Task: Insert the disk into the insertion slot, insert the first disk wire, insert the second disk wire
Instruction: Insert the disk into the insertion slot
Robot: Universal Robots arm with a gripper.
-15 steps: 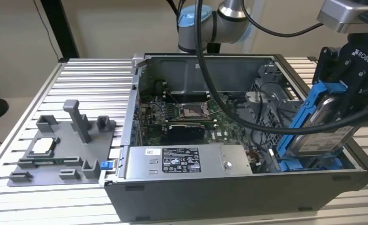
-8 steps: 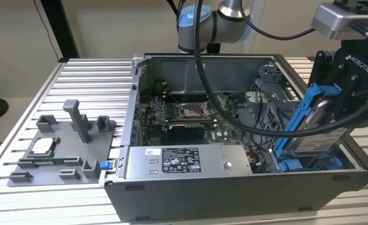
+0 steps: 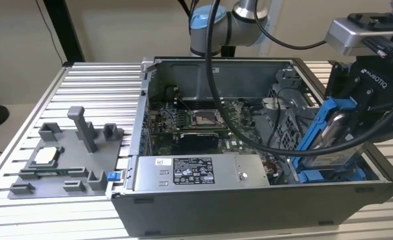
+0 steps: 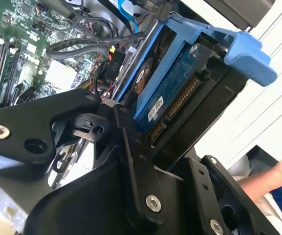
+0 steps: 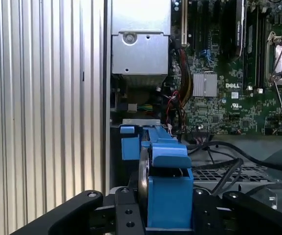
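Black parts of the gripper [image 4: 167, 115] sit closest to me in both wrist views, and it is pinching the disk [image 4: 155, 83] in its blue frame [image 4: 238, 51]. I think step one is only partly done. From the exterior view, the disk leans at a slant at the exterior view's right end of the computer case [image 3: 250, 210]. Its low end is down by the insertion slot [image 3: 330, 175] and its top end pokes above the rim. It is not lying flat yet. I think neither wire is plugged in yet. The second wrist view shows me the disk's gold plug edge [image 4: 182, 100] and a person's arm [image 4: 275, 171] nearby. The first wrist view shows me the green board [image 5: 228, 98].
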